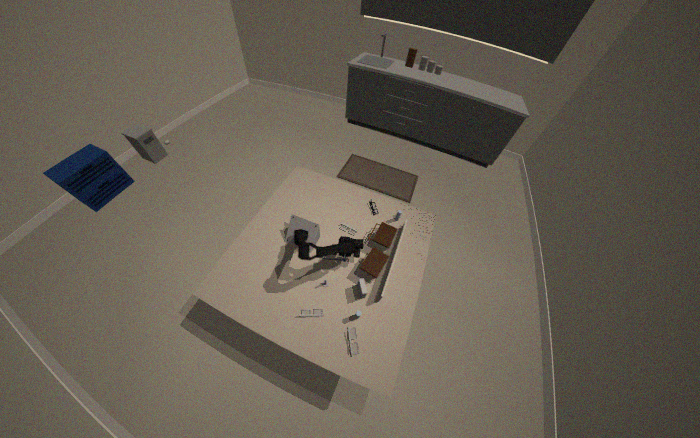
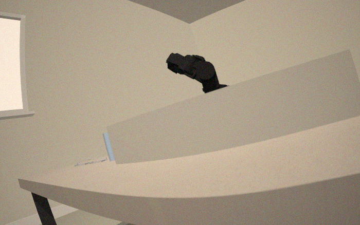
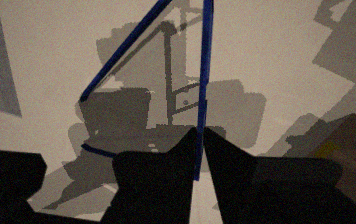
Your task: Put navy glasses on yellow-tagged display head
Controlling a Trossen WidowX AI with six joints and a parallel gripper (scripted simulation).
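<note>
In the wrist view my gripper [image 3: 199,131] is shut on the thin front frame of the navy glasses [image 3: 205,65]. One navy temple [image 3: 125,50] slants away to the left, and the glasses' shadow falls on the table below. In the top view the black arm [image 1: 325,249] reaches right with the gripper [image 1: 357,246] close to two brown-topped display heads [image 1: 384,235] [image 1: 372,262]. A dull yellow patch [image 3: 327,149] shows at the wrist view's right edge. I cannot tell which head bears the tag. In the exterior view only the arm's upper part [image 2: 196,69] shows.
A long upright panel [image 1: 390,263] [image 2: 238,116] stands behind the heads and hides them in the exterior view. Other glasses lie on the table [image 1: 370,209] [image 1: 349,224] [image 1: 311,312] [image 1: 352,340]. Small pale cylinders [image 1: 398,215] [image 1: 357,313] stand near the panel's ends.
</note>
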